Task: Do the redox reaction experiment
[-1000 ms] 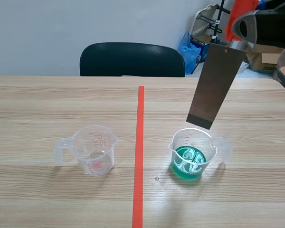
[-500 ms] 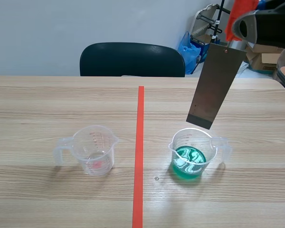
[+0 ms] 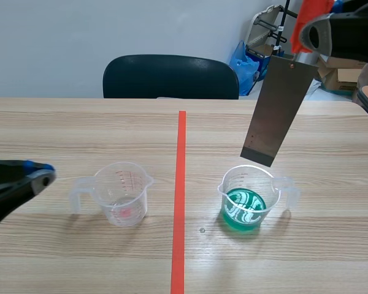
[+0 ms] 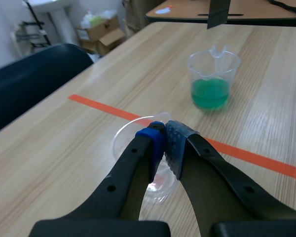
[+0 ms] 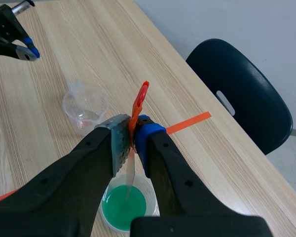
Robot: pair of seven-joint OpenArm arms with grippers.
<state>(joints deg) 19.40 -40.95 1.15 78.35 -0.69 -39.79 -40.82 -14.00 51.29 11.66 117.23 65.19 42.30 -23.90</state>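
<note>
A clear beaker of green liquid (image 3: 245,202) stands right of the tape line; it shows again as the green beaker (image 4: 213,79) and from above as the green beaker (image 5: 126,205). Hanging just above it is a grey metal sheet with an orange handle (image 3: 277,107), gripped at the top by my right gripper (image 5: 133,136), which is shut on the sheet (image 5: 136,111). An empty clear beaker (image 3: 121,193) stands left of the line. My left gripper (image 3: 42,174) is shut on nothing, left of the empty beaker's handle; the empty beaker (image 4: 148,163) lies ahead of its fingertips.
An orange-red tape line (image 3: 180,202) runs down the middle of the wooden table (image 3: 80,128). A black chair (image 3: 170,76) stands behind the far edge. Boxes and bags (image 3: 248,58) sit on the floor at the back right.
My left arm has come into the scene view from the left, its gripper now shut beside the empty beaker. The right arm and the sheet have not moved.
</note>
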